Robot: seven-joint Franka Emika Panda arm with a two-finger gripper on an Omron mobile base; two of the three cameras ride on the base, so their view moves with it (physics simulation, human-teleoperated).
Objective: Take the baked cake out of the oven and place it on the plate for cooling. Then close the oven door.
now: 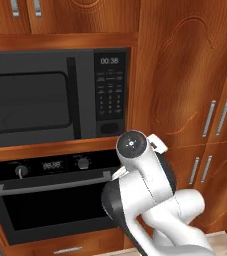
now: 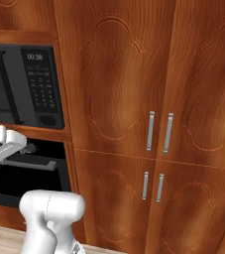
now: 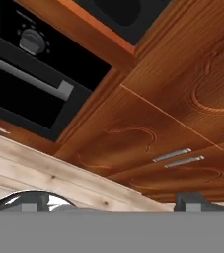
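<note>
Left of claw: oven door (image 1: 50, 207) shut, handle (image 1: 50, 185) untouched.
Claw (image 3: 113, 202): wide open, empty.
Next: reach handle, open door.

Microwave (image 1: 40, 97) – wooden cabinets (image 2: 148, 99) – perhaps floorboards (image 3: 49, 173)

The arm's white links cover the right end of the oven door (image 1: 50, 205) in the left base view; the oven (image 2: 32, 171) is cut by the left edge in the right base view. Behind the dark glass, nothing inside can be made out. The microwave (image 1: 55, 95) above the hand is cut by the left edge, its keypad labels too small to read. The gripper (image 3: 113, 203) shows just its fingertips (image 3: 195, 201) at the hand view's bottom edge.
</note>
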